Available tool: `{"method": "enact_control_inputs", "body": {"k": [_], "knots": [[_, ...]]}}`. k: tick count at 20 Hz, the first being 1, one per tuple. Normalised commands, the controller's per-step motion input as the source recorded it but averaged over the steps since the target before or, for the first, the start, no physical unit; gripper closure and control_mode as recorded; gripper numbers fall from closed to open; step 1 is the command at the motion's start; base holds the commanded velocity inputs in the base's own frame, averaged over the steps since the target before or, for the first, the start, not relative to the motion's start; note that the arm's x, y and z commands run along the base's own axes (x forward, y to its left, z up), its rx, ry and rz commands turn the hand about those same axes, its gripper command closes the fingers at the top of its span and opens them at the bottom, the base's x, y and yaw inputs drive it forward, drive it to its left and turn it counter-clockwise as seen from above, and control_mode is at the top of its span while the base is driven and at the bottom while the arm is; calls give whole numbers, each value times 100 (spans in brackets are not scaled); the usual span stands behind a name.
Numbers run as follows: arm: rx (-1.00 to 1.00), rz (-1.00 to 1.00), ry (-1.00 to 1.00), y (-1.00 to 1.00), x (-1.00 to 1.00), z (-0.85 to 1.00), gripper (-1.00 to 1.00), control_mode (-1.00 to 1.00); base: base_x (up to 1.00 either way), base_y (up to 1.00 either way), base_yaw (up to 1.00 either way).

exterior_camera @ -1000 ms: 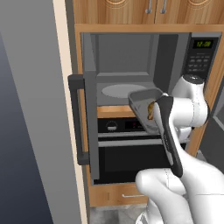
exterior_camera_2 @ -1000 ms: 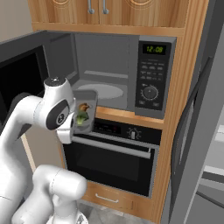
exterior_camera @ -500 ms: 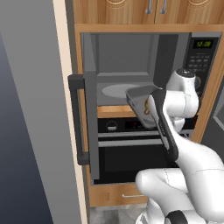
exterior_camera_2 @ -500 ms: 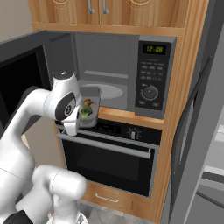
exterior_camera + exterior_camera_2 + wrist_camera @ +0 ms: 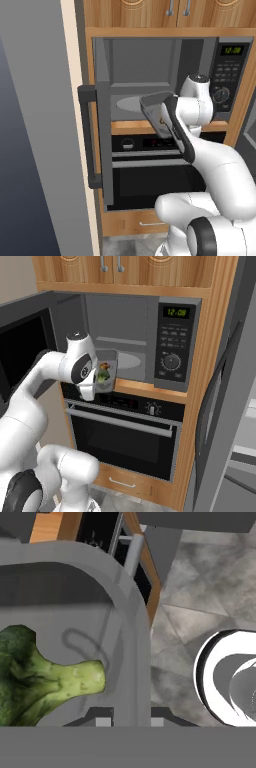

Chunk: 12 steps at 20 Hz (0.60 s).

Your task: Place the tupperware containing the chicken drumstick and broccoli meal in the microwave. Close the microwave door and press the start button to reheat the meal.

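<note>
The microwave (image 5: 135, 341) stands open, its grey cavity bare apart from the pale turntable (image 5: 131, 103), and its door (image 5: 102, 125) is swung out to the left, edge-on in the left base view with the bar handle (image 5: 89, 135) toward the camera. None of the task's steps is finished yet: the tupperware (image 5: 106, 376) hangs in the air just in front of the cavity's lower lip, not yet inside, and closing the door and pressing start are both left. The gripper (image 5: 131, 714) pinches the tupperware's near rim, its tips on either side of the wall. The container looks tilted, and the broccoli (image 5: 103, 375) and drumstick (image 5: 104, 366) still sit in it. By my judgement the opening is wide enough for it, with most room overhead; the edges to mind are the wooden ledge (image 5: 135, 127) below the cavity and the door close on the left.
</note>
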Motion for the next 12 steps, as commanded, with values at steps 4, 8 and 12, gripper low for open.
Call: {"method": "enact_control_inputs", "body": {"k": [4,8,12], "knots": [[0,0,0,0,57,16,100,-100,0,0,0],[0,0,0,-1,61,5,100,-100,0,0,0],[0,0,3,-9,72,0,100,-100,0,0,0]]}}
